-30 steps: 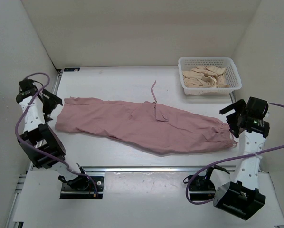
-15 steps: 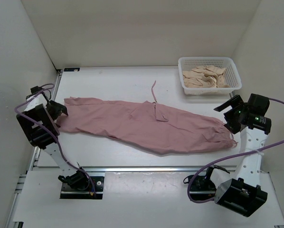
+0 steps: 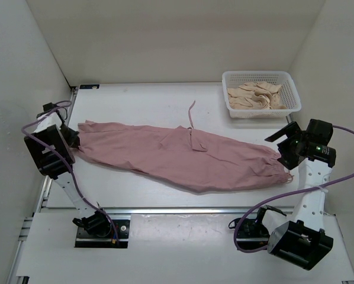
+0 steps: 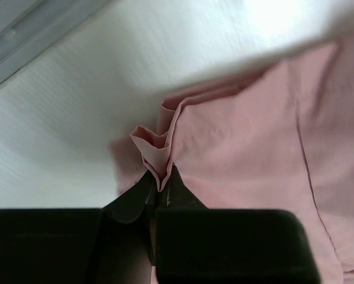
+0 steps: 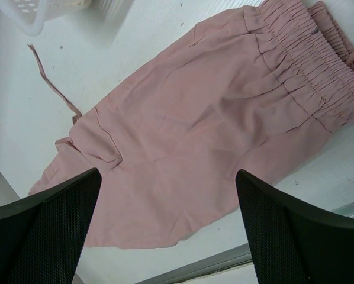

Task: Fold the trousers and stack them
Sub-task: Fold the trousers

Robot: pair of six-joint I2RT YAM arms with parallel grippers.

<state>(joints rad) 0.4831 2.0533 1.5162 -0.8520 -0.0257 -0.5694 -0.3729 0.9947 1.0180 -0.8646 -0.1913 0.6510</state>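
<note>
The dusty-pink trousers lie stretched out flat across the table from left to right. My left gripper sits low at their left end, shut on a pinched fold of the pink cloth; in the left wrist view the gripper has the fold standing up between its tips. My right gripper hovers open above the gathered elastic end on the right. In the right wrist view the gripper holds nothing, and the trousers lie below it. A thin drawstring trails toward the back.
A white basket with beige garments stands at the back right, close behind the right gripper. White walls enclose the left, back and right sides. A metal rail runs along the table's near edge.
My left gripper has come down to the trousers' left end and shut on the cloth, bunching that edge. The right gripper has shifted slightly and stays open.
</note>
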